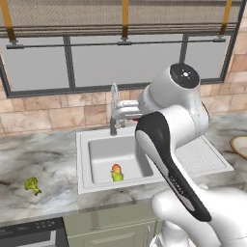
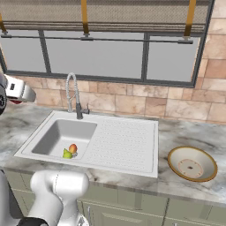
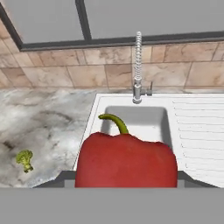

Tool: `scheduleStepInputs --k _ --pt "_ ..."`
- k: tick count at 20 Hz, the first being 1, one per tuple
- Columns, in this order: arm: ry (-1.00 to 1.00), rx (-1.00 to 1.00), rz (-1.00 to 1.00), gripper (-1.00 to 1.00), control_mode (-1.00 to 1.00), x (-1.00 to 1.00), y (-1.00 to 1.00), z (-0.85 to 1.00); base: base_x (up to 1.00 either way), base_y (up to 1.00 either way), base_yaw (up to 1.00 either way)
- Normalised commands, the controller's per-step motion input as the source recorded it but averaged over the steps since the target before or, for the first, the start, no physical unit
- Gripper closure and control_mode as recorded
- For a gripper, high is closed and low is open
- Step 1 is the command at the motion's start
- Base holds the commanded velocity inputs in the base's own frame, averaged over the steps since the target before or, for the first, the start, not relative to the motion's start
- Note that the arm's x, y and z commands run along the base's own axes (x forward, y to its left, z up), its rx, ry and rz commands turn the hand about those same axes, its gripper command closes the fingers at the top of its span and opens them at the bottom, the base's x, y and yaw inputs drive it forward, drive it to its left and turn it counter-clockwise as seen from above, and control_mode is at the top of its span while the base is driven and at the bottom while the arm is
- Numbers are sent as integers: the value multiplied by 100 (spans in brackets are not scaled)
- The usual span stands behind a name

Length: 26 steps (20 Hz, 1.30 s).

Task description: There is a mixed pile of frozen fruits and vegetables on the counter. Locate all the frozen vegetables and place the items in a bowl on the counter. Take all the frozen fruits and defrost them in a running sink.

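Low centre of the hand view: gripper (image 3: 126, 186) clamped on red pepper (image 3: 126, 161), above the sink (image 3: 183, 122) edge. Both fruits (image 1: 116, 172) lie in the basin. Vegetable step underway; next, carry to bowl (image 2: 192, 164) at right, broccoli (image 1: 32, 185) after.

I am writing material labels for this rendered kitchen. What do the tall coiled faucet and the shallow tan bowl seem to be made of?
Tall coiled faucet: probably polished metal, silver-grey and shiny with a spring coil.
Shallow tan bowl: possibly glazed ceramic or stoneware, smooth beige with a darker brown rim.
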Motion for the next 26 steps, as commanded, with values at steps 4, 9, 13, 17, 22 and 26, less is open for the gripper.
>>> scheduleStepInputs --k 4,9,13,17,22,26 --pt "-6 -12 -2 100 -100 -17 -71 20 0 0 0" --pt "-2 -7 -8 100 -100 -1 -72 17 0 0 0" --pt "0 -1 -19 100 -100 3 -56 21 0 0 0" --pt "0 0 -29 100 -100 5 -53 8 0 0 0" --pt "0 0 -35 100 -100 0 -62 1 0 0 0" --pt "0 0 -34 100 -100 0 -68 0 0 0 0"
